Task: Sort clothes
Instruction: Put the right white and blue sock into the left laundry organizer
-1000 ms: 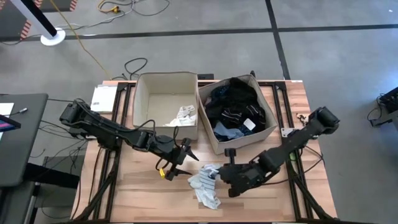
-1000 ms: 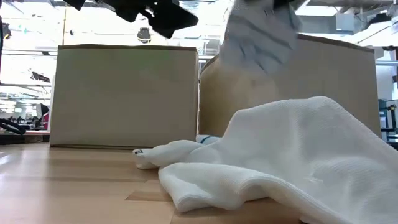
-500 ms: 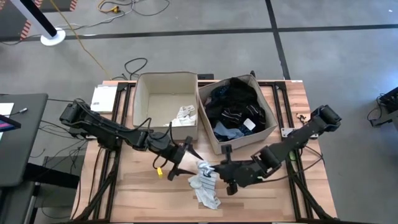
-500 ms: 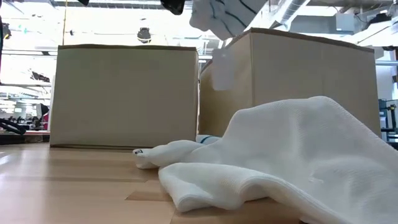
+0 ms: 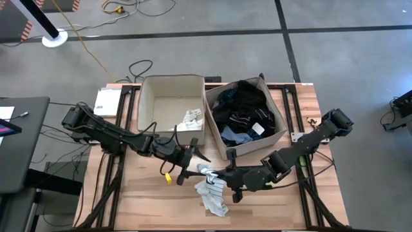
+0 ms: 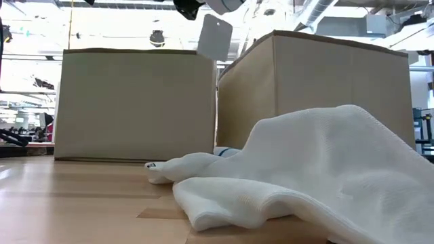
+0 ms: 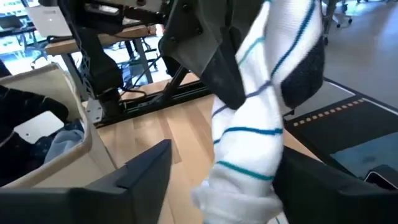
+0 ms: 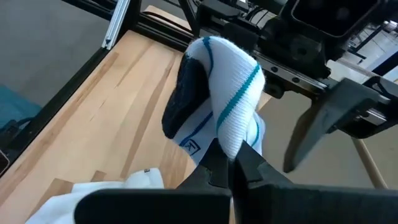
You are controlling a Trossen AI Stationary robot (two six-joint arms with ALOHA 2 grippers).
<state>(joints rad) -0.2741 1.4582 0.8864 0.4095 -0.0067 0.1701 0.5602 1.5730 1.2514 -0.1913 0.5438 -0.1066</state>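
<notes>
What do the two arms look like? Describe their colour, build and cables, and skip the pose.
Both arms are black and jointed, built of slim segments with bulkier blocks at the joints. The left gripper has two thin pointed fingers and a small yellow tag hanging near it. The right gripper sits on a chunkier black wrist. Thin dark cables loop along both arms.

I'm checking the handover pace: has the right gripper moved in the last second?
Yes. In the high view the right gripper, shut on a white sock, has shifted left, away from the dark-clothes bin and toward the left gripper.

Both end effectors (image 5: 193,162) (image 5: 222,175) meet over white sock (image 5: 210,188).
</notes>
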